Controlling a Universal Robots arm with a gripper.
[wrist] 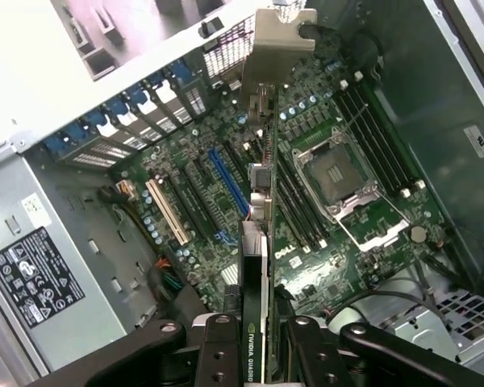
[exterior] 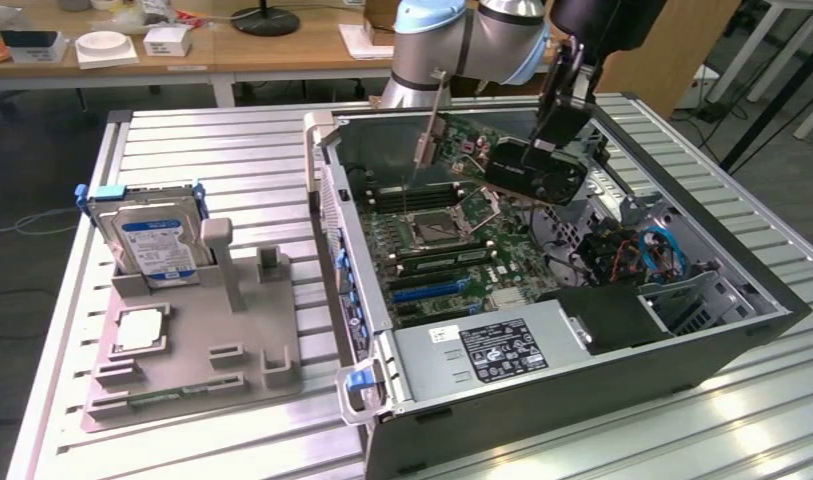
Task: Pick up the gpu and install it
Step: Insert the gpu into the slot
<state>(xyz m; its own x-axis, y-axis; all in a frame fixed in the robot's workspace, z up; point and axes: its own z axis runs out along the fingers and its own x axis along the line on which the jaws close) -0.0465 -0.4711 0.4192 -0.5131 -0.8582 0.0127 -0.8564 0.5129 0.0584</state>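
My gripper [exterior: 549, 143] is shut on the gpu [exterior: 476, 148], a thin dark-green card with a black cooler and a pale silvery bracket [exterior: 428, 128]. It hangs over the far part of the open computer case [exterior: 726, 330], above the motherboard [exterior: 440, 250] and clear of it. In the wrist view the gpu [wrist: 263, 210] appears edge-on between my gripper's [wrist: 260, 326] black fingers [wrist: 218, 343]. Its bracket [wrist: 279, 44] points toward the case's rear slot openings. The card hangs above the area between the blue slot [wrist: 226, 181] and the empty processor socket [wrist: 339, 173].
A grey fixture [exterior: 193, 345] at the exterior view's left holds an upright hard drive [exterior: 153, 245] and a small square processor chip [exterior: 139, 330]. The power supply [exterior: 493, 350] fills the case's near end. Cables [exterior: 633, 250] and a drive cage [exterior: 693, 300] sit at the right inside.
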